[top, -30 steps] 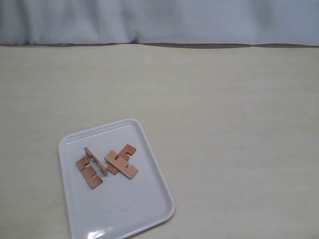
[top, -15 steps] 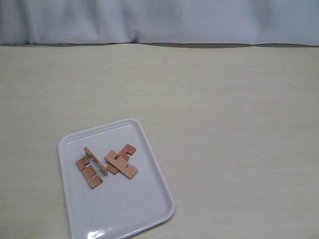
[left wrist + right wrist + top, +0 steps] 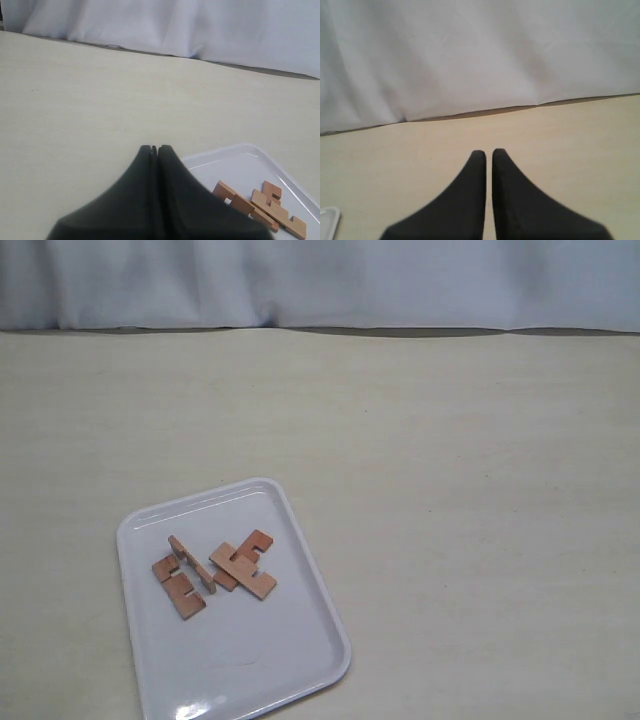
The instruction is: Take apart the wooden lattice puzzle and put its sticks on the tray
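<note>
The white tray (image 3: 290, 660) lies at the front left of the table. Reddish-brown notched sticks rest loose on it in two small clusters, one to the left (image 3: 184, 580) and one to the right (image 3: 246, 565); no assembled lattice shows. In the left wrist view my left gripper (image 3: 154, 148) is shut with nothing in it, held back from the tray (image 3: 235, 162) and the sticks (image 3: 265, 207). My right gripper (image 3: 485, 152) is shut and empty over bare table, with only a tray corner (image 3: 327, 220) showing. Neither gripper appears in the exterior view.
The beige table (image 3: 450, 490) runs back to a white cloth backdrop (image 3: 320, 280) along its far edge. Nothing else stands on it.
</note>
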{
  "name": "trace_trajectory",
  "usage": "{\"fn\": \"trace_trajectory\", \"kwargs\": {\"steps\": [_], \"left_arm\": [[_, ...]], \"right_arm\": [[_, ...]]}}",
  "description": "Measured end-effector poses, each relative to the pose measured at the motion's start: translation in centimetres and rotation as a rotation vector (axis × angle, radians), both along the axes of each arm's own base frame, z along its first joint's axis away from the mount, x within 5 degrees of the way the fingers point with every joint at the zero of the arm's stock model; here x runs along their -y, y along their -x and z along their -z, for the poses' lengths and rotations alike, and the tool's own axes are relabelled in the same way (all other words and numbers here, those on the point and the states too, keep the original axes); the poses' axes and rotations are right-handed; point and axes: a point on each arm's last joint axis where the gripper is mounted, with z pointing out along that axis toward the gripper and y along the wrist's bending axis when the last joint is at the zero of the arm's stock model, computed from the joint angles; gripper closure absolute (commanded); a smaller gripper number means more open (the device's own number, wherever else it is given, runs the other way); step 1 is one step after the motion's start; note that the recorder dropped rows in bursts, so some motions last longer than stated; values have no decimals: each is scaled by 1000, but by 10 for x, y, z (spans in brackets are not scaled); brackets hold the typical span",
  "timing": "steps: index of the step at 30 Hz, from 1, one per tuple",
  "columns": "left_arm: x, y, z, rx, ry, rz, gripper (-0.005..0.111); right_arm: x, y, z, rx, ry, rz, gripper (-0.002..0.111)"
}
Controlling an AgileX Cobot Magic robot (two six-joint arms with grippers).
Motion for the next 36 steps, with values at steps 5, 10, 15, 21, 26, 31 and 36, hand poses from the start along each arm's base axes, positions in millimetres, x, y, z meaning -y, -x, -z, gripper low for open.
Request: {"fn": "trace_trajectory", "kwargs": {"steps": [5, 10, 15, 21, 26, 31, 36], "left_arm": [[0, 0, 0, 0, 0, 0, 107], [0, 0, 0, 0, 0, 0, 107], [0, 0, 0, 0, 0, 0, 107], [0, 0, 0, 0, 0, 0, 107], [0, 0, 0, 0, 0, 0, 107], [0, 0, 0, 0, 0, 0, 107], [0, 0, 0, 0, 0, 0, 107]], "right_arm": [[0, 0, -1, 8, 1, -1, 104], [0, 0, -1, 8, 10, -1, 104], [0, 0, 0, 1, 9, -1, 104], [0, 0, 3, -36, 0, -2, 104], [0, 1, 6, -74, 3, -2, 104], [0, 1, 10, -116, -5, -4, 104], [-1, 2, 15, -162, -16, -5, 104]]}}
